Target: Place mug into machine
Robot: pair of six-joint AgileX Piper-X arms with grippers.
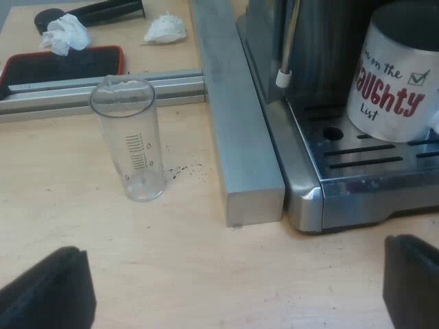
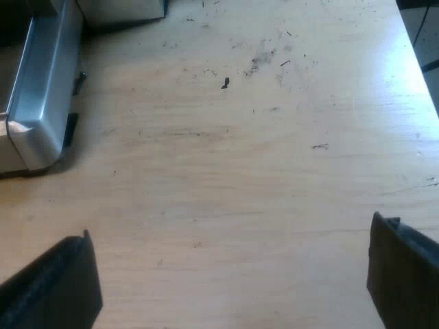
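Mug (image 1: 392, 82), printed with red lettering, already stands on the machine's drip tray (image 1: 357, 161) just beside the steam wand (image 1: 288, 48), while the left gripper (image 1: 233, 274) and right gripper (image 2: 233, 264) both hover spread wide and empty over the table (image 1: 137, 233). A careless swing of the left arm could knock the mug off the grate or tip the light measuring glass (image 1: 134, 144) standing near the metal bar (image 1: 236, 123). The table is pale wood, dusted with coffee grounds (image 2: 264, 62), with crumpled tissues (image 1: 164, 27) beyond a rail (image 1: 103, 89).
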